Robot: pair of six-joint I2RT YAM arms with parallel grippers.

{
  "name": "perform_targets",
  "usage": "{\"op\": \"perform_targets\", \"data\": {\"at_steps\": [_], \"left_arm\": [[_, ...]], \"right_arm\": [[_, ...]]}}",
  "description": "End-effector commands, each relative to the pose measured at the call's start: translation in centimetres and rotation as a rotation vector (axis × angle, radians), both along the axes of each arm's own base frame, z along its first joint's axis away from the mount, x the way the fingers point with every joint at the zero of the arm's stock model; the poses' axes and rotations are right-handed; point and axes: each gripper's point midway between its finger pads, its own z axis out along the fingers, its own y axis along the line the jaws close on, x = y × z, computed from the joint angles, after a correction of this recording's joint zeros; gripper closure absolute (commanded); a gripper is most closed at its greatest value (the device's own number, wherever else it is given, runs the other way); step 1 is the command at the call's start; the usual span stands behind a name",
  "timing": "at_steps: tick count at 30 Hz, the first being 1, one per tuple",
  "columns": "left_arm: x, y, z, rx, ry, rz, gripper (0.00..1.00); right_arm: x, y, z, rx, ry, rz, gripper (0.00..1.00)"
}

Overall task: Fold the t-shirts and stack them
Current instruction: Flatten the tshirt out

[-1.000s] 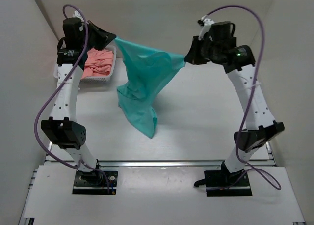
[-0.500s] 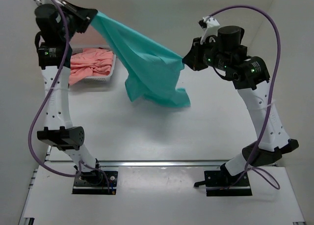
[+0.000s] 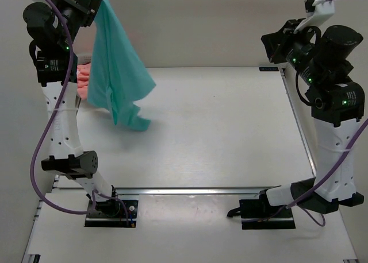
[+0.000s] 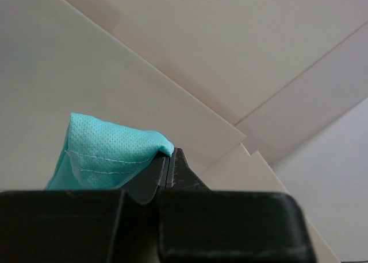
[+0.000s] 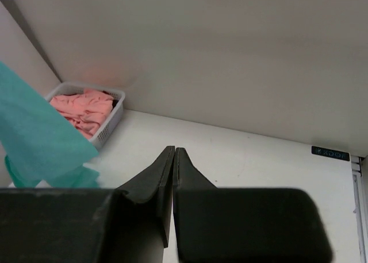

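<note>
The teal-green t-shirt hangs from my left gripper, raised high at the far left; its lower end touches the table. In the left wrist view the jaws are shut on a hem corner of the teal shirt, at my left gripper. My right gripper is raised at the far right, shut and empty, well apart from the shirt. In the right wrist view its closed tips hold nothing, and the teal shirt hangs at the left. Salmon-pink t-shirts lie in the basket.
The white mesh basket stands at the table's far left corner, mostly hidden behind the hanging shirt and left arm in the top view. White walls enclose the back and both sides. A metal rail runs along the near table edge.
The right gripper has lost its hold of the teal shirt and swung up and right. The left gripper rose further up-left, and the shirt now hangs from it alone.
</note>
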Motion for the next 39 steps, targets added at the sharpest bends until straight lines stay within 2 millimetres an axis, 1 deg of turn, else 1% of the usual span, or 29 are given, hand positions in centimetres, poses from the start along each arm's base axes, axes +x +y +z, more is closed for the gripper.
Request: {"op": "perform_targets", "data": {"at_steps": [1, 2, 5, 8, 9, 11, 12, 13, 15, 17, 19, 20, 22, 23, 24, 25, 26, 27, 28, 29, 30, 31, 32, 33, 34, 36, 37, 38, 39], "left_arm": [[-1.4, -1.2, 1.3, 0.005, -0.05, -0.08, 1.0], [-1.3, -1.5, 1.2, 0.011, -0.049, -0.093, 1.0], [-1.4, -3.1, 0.4, 0.022, -0.029, -0.158, 1.0], [-2.1, -4.6, -0.4, 0.029, -0.001, -0.217, 1.0], [-1.9, -4.5, -0.8, 0.029, 0.008, -0.212, 1.0], [-2.2, -4.8, -1.0, 0.032, 0.008, -0.229, 1.0], [-2.5, -4.8, -1.0, 0.03, 0.014, -0.231, 1.0], [-2.6, -4.7, -1.1, 0.027, 0.019, -0.232, 1.0], [-3.0, -4.9, -1.1, 0.034, 0.027, -0.244, 1.0], [-3.2, -5.1, -1.6, 0.034, 0.043, -0.252, 1.0], [-3.4, -5.2, -1.7, 0.034, 0.048, -0.256, 1.0], [-3.6, -5.2, -1.8, 0.029, 0.055, -0.256, 1.0], [-3.8, -6.6, -2.2, 0.029, 0.067, -0.293, 1.0], [-4.4, -6.9, -2.0, 0.027, 0.067, -0.3, 1.0], [-3.9, -6.8, -2.6, 0.022, 0.086, -0.3, 1.0], [-4.0, -7.0, -2.5, 0.027, 0.08, -0.304, 1.0], [-4.5, -7.1, -2.3, 0.027, 0.077, -0.306, 1.0], [-4.3, -7.1, -2.7, 0.029, 0.084, -0.308, 1.0], [-4.4, -7.2, -2.8, 0.024, 0.09, -0.308, 1.0], [-3.9, -7.2, -3.6, 0.022, 0.108, -0.308, 1.0], [-4.3, -7.2, -3.2, 0.021, 0.098, -0.312, 1.0], [-4.1, -7.3, -3.7, 0.019, 0.108, -0.319, 1.0], [-4.0, -7.2, -3.8, 0.015, 0.111, -0.315, 1.0], [-4.1, -7.3, -3.6, 0.017, 0.103, -0.321, 1.0], [-4.1, -7.3, -3.8, 0.012, 0.113, -0.327, 1.0], [-4.0, -7.6, -3.9, 0.015, 0.11, -0.339, 1.0], [-3.8, -7.6, -3.9, 0.012, 0.109, -0.347, 1.0], [-3.8, -7.9, -4.0, 0.007, 0.116, -0.358, 1.0], [-4.0, -8.2, -3.8, 0.011, 0.103, -0.374, 1.0]], "right_arm": [[0.2, 0.3, 1.1, 0.028, -0.041, 0.058, 1.0], [0.5, 0.9, 0.1, 0.027, -0.007, 0.079, 1.0], [0.6, 5.2, -4.3, 0.031, 0.131, 0.271, 1.0], [-0.1, 11.8, -10.1, 0.02, 0.307, 0.465, 0.98], [-0.6, 14.3, -11.2, 0.002, 0.335, 0.525, 0.94], [-1.1, 17.8, -13.5, -0.004, 0.388, 0.615, 0.69], [-0.8, 19.2, -14.3, -0.002, 0.402, 0.641, 0.63], [-1.5, 20.5, -14.4, -0.011, 0.399, 0.675, 0.48], [0.3, 22.7, -15.4, -0.012, 0.388, 0.694, 0.29], [1.2, 24.2, -15.0, -0.003, 0.363, 0.716, 0.14], [1.6, 27.0, -15.5, -0.006, 0.354, 0.758, 0.07], [1.9, 27.6, -15.6, -0.008, 0.344, 0.765, 0.06], [1.5, 31.0, -18.0, -0.029, 0.367, 0.799, 0.06], [1.8, 31.6, -18.0, -0.019, 0.357, 0.798, 0.05], [2.5, 32.8, -18.8, -0.016, 0.368, 0.799, 0.05], [3.2, 33.7, -20.5, -0.014, 0.408, 0.785, 0.04], [4.1, 34.6, -21.1, -0.003, 0.412, 0.786, 0.04], [4.4, 35.0, -21.0, 0.01, 0.415, 0.787, 0.05], [5.3, 35.6, -22.4, 0.012, 0.433, 0.802, 0.04], [6.0, 35.4, -22.3, 0.024, 0.429, 0.796, 0.05], [5.8, 35.6, -22.1, 0.032, 0.427, 0.815, 0.2], [6.4, 35.0, -22.3, 0.035, 0.438, 0.795, 0.4], [6.6, 34.3, -22.4, 0.023, 0.447, 0.766, 0.9], [7.0, 33.4, -22.4, 0.004, 0.443, 0.739, 1.0], [6.6, 32.7, -21.5, -0.008, 0.431, 0.714, 1.0], [7.4, 29.2, -19.1, -0.016, 0.385, 0.634, 1.0], [7.9, 28.1, -19.3, -0.026, 0.387, 0.592, 1.0], [8.3, 26.0, -16.9, -0.008, 0.337, 0.543, 1.0], [8.7, 24.2, -17.2, -0.005, 0.347, 0.499, 1.0]]}}
